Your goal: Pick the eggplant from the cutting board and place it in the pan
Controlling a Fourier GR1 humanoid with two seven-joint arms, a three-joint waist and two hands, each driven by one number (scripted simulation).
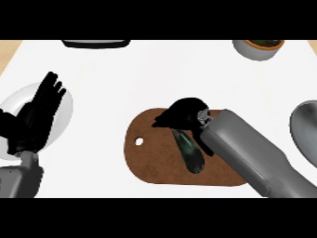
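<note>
White counter (pixel 161 74): eggplant (pixel 190 151) lies on board (pixel 150 158), well left of pan (pixel 315 135). Right hand (pixel 182 114) curled over its far end. Left hand (pixel 34 116) open, far left of board.

Brown cutting board (pixel 154 160), dark green-black eggplant (pixel 190 151), silver-grey pan (pixel 315 135) at three o'clock, white plate (pixel 63 116) at nine.
</note>
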